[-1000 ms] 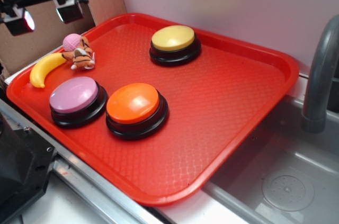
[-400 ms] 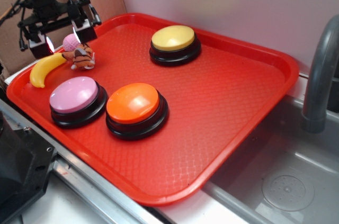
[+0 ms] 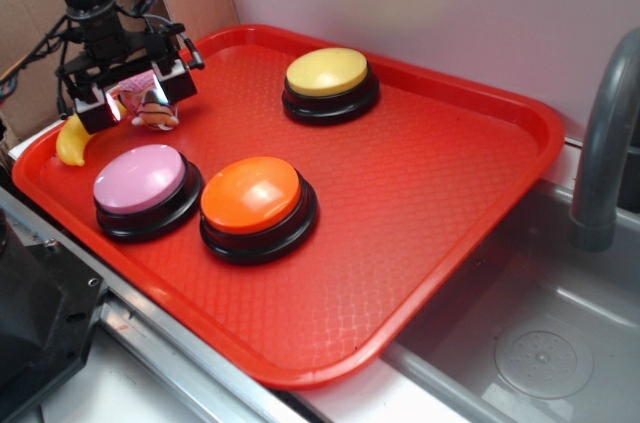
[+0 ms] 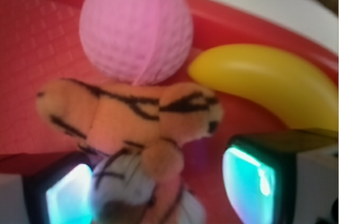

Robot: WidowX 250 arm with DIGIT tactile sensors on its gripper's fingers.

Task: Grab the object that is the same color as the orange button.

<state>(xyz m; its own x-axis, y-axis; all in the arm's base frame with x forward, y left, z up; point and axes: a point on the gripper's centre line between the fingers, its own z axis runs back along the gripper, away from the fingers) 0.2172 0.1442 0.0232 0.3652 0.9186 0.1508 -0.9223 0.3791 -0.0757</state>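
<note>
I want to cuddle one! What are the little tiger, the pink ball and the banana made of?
The tiger looks like soft plush: fuzzy orange fur with black stripes. The pink ball seems knitted or dimpled, with a matte, bumpy surface; the blur leaves that open. The banana looks like hard, smooth plastic, slightly shiny.

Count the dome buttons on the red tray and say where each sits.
3. The yellow button sits toward the tray's far edge; the pink button and the orange button sit side by side near the front-left. None looks hidden.

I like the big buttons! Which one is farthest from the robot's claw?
The yellow button, alone at the tray's back. The pink button and orange button sit together nearer the gripper.
</note>
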